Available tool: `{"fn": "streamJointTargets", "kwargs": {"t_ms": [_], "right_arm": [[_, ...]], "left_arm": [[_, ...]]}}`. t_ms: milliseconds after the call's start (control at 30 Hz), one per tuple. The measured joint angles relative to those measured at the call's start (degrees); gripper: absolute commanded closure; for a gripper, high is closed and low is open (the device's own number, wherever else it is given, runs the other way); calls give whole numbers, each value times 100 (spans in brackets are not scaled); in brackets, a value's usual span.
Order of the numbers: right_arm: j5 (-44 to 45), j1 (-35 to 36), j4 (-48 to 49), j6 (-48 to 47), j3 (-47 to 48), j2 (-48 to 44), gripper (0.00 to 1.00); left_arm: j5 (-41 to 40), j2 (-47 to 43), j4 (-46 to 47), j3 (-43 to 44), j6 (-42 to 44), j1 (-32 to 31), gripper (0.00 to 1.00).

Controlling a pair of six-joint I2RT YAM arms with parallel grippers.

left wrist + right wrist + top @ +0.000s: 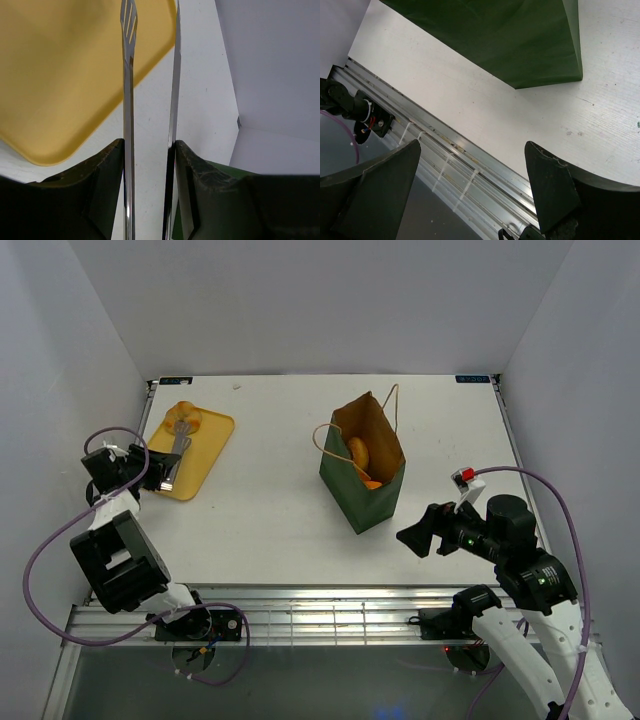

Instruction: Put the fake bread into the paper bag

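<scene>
- Metal tongs point(129, 125) sit between the fingers of the left gripper point(149, 146). Its jaws are partly closed and press on both tong arms, which stand a narrow gap apart.
- The step in hand appears to be the pickup of the bread piece point(186, 420) on the yellow tray point(205, 455), well to the left of the paper bag point(375, 498).
- Set the tong tips on opposite sides of the piece before you lift. Squeeze only enough to hold it, since a smooth toy piece will likely slip from thin metal tips.
- Lift clear of the tray, then carry the piece rightward until the tips hang over the bag's mouth. Keep off the string handles point(392, 400).
- Release low inside the mouth. The bag stands upright and unsupported, so a knock on its rim may tip it.
- The right gripper point(472, 150) hangs just to the near right of the bag, with its jaws spread wide and holding nothing. You may use it to steady the bag's wall.
- The fake bread point(358, 451) is golden-orange and rounded. Two pieces show inside the bag against its brown lining. The piece on the tray looks ring-shaped, but it is too small to confirm.
</scene>
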Motion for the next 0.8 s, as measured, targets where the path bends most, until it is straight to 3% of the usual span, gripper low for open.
{"fn": "streamJointTargets", "kwargs": {"t_ms": [800], "right_arm": [[-7,0,4,0,-94,83,10]], "left_arm": [[201,1097,1537,-656,-1152,352,45]]}}
